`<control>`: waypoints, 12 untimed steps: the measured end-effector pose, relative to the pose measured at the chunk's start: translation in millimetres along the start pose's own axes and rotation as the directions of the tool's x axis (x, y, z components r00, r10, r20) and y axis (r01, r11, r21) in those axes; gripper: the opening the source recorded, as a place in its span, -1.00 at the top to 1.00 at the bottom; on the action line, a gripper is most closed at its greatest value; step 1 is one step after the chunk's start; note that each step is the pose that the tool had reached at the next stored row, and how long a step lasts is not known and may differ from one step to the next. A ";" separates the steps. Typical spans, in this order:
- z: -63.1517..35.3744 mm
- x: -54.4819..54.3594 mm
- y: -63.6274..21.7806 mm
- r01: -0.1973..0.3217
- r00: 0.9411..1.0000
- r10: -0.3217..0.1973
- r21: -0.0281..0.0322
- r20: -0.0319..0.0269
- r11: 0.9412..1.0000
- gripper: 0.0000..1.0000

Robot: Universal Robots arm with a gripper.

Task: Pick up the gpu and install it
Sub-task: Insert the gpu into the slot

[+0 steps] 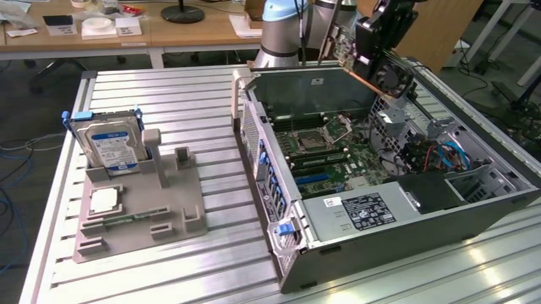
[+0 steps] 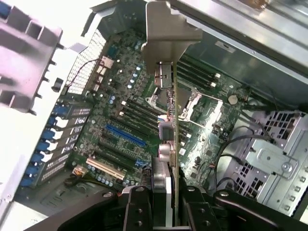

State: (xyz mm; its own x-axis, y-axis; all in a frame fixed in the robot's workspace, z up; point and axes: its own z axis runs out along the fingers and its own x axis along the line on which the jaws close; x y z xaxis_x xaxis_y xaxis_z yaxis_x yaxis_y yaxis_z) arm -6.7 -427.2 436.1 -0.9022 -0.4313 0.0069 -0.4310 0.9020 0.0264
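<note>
One graphics card [image 1: 384,69] sits clamped in the gripper [image 2: 166,207] over one open computer case [image 1: 381,247]. The exterior view adds one hard drive [image 1: 108,144].

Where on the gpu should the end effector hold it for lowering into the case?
The gpu: grip its upper edge from above, clamping both flat faces, as the end effector does. It is thin and flat, hanging with its lower edge free.

Bright, even overhead light fills the exterior view; glare streaks the tabletop [image 1: 495,256]. In the wrist view the rear panel [image 2: 29,72] washes out white, the gpu [image 2: 168,33] bracket gleams pale, the motherboard [image 2: 120,120] sits dimmer.
</note>
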 end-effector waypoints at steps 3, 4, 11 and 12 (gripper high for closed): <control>0.0 0.0 0.0 0.054 0.999 -0.054 0.000 -0.001 0.999 0.44; 0.1 -0.2 -0.1 0.072 0.997 -0.072 0.000 -0.002 0.997 0.44; 0.4 -0.2 -0.1 0.183 0.983 -0.183 0.001 -0.005 0.983 0.44; 0.5 -0.2 -0.1 0.203 0.979 -0.203 0.001 -0.005 0.979 0.44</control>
State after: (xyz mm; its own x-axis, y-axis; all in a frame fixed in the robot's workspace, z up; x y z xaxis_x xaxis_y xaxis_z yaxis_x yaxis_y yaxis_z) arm -6.5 -427.3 435.6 -0.7961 -0.6051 0.0069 -0.6048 0.7960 0.0265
